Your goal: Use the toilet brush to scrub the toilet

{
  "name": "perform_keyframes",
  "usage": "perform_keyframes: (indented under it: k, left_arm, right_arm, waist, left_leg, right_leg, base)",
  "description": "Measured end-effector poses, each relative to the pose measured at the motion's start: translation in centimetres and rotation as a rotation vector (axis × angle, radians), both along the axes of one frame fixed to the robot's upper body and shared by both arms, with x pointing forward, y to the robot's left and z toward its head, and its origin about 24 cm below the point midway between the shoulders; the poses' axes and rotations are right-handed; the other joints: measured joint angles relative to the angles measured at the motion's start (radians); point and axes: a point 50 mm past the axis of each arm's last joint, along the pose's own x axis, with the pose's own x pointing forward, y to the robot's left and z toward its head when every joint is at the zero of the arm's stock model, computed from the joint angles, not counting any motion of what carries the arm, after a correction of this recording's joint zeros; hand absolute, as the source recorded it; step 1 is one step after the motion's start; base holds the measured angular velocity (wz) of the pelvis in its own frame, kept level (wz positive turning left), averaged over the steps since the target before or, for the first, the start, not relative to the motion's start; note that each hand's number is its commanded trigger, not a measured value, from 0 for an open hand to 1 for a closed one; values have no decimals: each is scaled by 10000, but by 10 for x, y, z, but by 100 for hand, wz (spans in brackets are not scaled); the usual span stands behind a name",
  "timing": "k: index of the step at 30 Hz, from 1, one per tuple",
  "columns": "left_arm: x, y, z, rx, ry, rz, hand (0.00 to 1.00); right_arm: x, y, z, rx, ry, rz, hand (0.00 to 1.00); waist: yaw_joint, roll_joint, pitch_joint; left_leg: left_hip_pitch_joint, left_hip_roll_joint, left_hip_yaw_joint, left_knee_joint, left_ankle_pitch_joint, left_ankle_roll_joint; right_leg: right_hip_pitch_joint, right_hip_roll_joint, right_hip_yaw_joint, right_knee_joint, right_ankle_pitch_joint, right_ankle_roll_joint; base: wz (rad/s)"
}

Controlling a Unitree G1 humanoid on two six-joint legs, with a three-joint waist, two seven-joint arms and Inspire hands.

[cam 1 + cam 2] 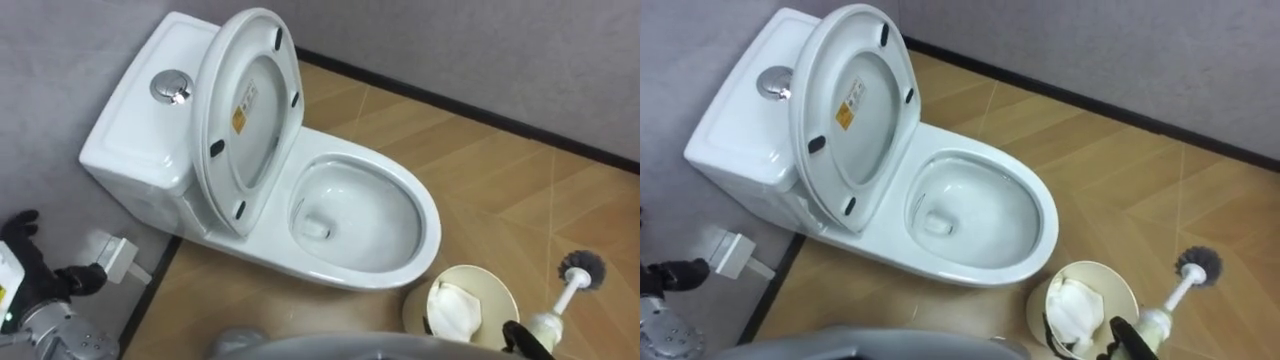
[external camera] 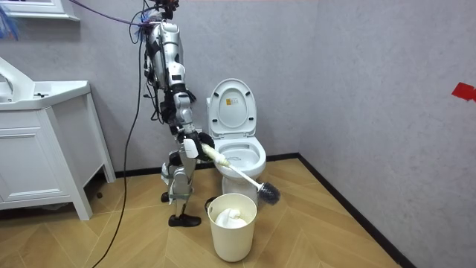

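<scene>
The white toilet [image 1: 432, 225] stands against the grey wall with its seat and lid [image 1: 245, 110] raised. Its bowl is open below me. My right hand [image 1: 517, 337] shows at the bottom right, shut on the pale handle of the toilet brush [image 1: 546, 326]. The brush slants down and away, and its dark bristle head [image 1: 583, 268] hangs well above the wood floor, right of the bowl and outside it. In the room view I stand beside the toilet with the brush [image 2: 238, 173] held out past the bin. My left hand [image 1: 28, 262] is at the lower left, open and holding nothing.
A cream waste bin [image 1: 502, 292] with white paper in it stands on the floor between the bowl and the brush head. A white wall fitting [image 1: 115, 255] sits low beside the tank. A white vanity cabinet [image 2: 44, 149] fills the room view's left.
</scene>
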Motion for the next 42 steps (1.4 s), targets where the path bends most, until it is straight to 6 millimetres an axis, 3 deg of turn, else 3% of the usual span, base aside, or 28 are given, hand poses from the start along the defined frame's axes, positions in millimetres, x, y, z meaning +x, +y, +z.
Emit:
perform_keyframes:
  k: [4,9,15,19,25,31,36,42]
  left_arm:
    - [9,-3,6,367,-304,-876,0]
    - [22,-11,11,881,-594,-1850,0]
    - [33,-21,15,1395,-681,-3060,0]
    - [34,-26,14,1563,-645,-3609,0]
    - [32,-28,9,1747,-256,-3954,0]
    - [36,-27,9,1971,211,-4748,0]
    - [35,-35,-6,1285,1300,-5477,0]
    - [34,-39,-15,929,1968,-5916,0]
  right_arm:
    - [4,-2,1,-153,-118,738,100]
    - [24,-4,2,-398,-508,1747,100]
    - [36,-5,4,-660,-645,3022,100]
    - [45,-6,6,-942,-704,3968,100]
    - [49,-7,7,-1106,-765,4501,100]
    - [66,-9,11,-1433,-979,5564,100]
    - [84,-20,21,-2150,-1037,7712,100]
    - [107,-21,30,-2759,-1459,9000,100]
  waist:
    - [-56,80,36]
    - [-250,279,50]
    - [-461,473,-18]
    - [-548,424,-14]
    - [-670,329,-68]
    - [-821,371,-55]
    - [-809,358,-47]
    - [-799,279,-22]
  left_leg:
    - [9,10,30,-17,0,0]
    - [112,15,159,-80,21,10]
    - [312,14,313,-220,55,20]
    - [356,15,507,-266,63,18]
    - [481,12,606,-339,63,18]
    - [465,6,614,-343,81,49]
    - [562,-15,705,-448,130,94]
    - [484,-12,730,-444,131,96]
  right_leg:
    - [2,20,18,-45,6,1]
    - [4,44,160,-159,44,10]
    - [61,52,352,-164,44,13]
    - [26,72,554,-167,47,19]
    - [36,85,764,-165,69,54]
    - [-7,68,773,-137,104,57]
    - [-2,48,825,-128,144,65]
    - [-53,45,798,-132,173,65]
  base:
    - [-2]
    - [-8]
    - [-12]
    - [-15]
    - [-8]
    - [1]
    - [-4]
    - [0]
